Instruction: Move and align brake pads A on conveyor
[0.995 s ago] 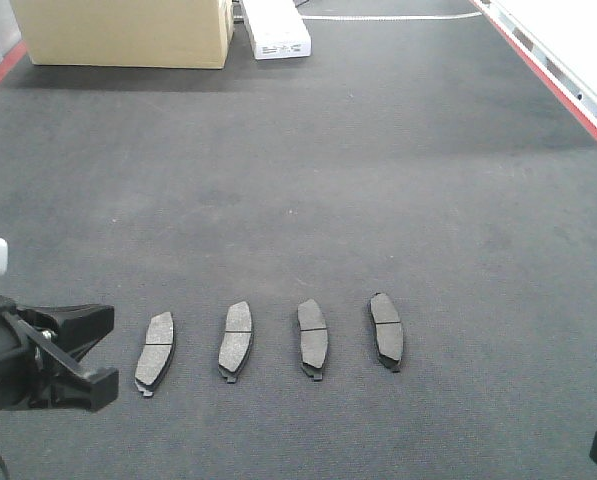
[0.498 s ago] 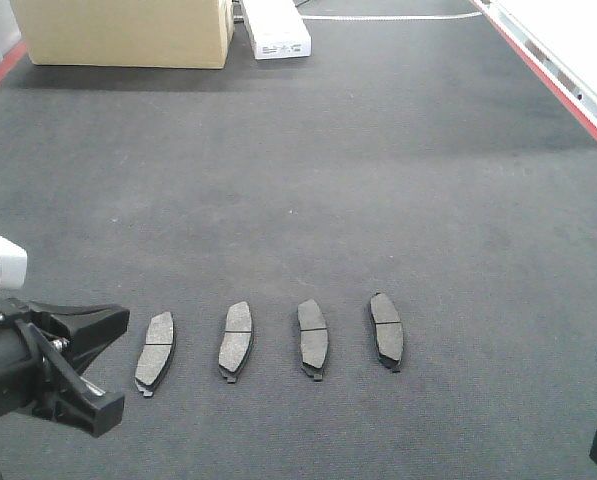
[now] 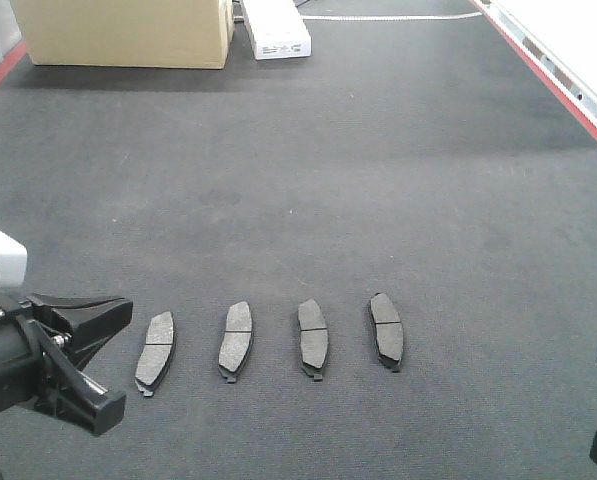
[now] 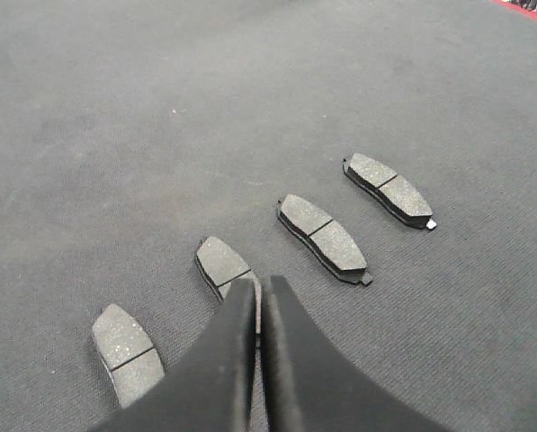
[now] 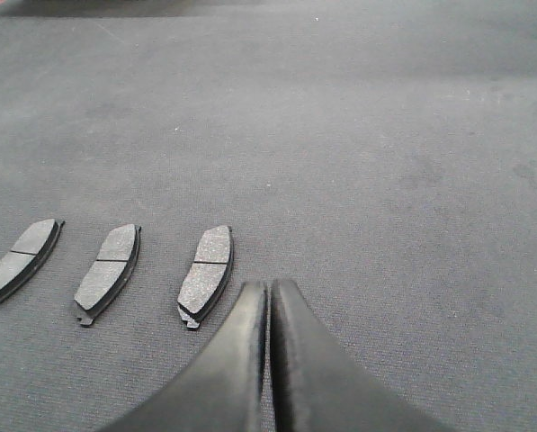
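Nearest you, at eight o'clock in the front view, the left gripper (image 3: 103, 360) hovers beside the row; its own wrist view shows the fingers (image 4: 228, 360) pressed together on nothing. The right gripper (image 5: 268, 310) barely enters the front view at four o'clock, and its wrist view shows its fingers together and empty too.

Just beyond, the four brake pads A (image 3: 273, 340) lie flat on the conveyor (image 3: 378, 180) at six o'clock in a side-by-side row, evenly spaced and none touching. The outer ones lean slightly, so the alignment looks close but perhaps not exact.

You appear to be near the end: all four are placed, and at most a small straightening remains.

Far off at eleven o'clock stand a cardboard box (image 3: 128, 35) and a white box (image 3: 276, 35); you cannot see what either holds.
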`<state>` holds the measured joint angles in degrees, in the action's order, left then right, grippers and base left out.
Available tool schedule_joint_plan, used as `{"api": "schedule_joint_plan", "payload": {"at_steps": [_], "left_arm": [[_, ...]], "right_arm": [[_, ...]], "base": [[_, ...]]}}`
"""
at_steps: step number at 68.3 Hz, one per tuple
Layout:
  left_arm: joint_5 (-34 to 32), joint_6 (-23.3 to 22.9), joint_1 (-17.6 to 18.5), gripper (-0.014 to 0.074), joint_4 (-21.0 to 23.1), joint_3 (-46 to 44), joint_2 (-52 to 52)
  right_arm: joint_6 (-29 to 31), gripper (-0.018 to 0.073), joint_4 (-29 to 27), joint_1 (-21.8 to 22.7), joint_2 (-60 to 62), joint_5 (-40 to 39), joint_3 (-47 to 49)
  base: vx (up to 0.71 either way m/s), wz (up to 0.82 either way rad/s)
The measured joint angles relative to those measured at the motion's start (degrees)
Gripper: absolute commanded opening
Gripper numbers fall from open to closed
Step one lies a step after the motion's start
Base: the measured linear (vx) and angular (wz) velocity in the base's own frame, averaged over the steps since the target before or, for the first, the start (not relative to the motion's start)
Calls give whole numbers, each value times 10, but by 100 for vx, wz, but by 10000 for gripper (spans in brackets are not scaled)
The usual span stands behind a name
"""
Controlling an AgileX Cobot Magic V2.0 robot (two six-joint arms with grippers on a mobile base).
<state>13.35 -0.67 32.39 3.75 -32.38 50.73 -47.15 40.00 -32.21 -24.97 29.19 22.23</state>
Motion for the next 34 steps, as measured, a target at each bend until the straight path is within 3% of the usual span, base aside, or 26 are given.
{"api": "schedule_joint_plan", "payload": {"at_steps": [12,19,28,34], "left_arm": [[-8,1,0,-6,-4,28,-74],[-10,1,-20,-6,-10,61,-149],[-9,2,-91,-6,-13,112,-260],[-9,2,-157,-6,-21,147,-338]], "right_arm": [[0,-8,0,0,0,0,0],[0,-8,0,0,0,0,0],[0,-8,0,0,0,0,0],[0,-8,0,0,0,0,0]], "base": [[0,0],[0,0],[0,0],[0,0]]}}
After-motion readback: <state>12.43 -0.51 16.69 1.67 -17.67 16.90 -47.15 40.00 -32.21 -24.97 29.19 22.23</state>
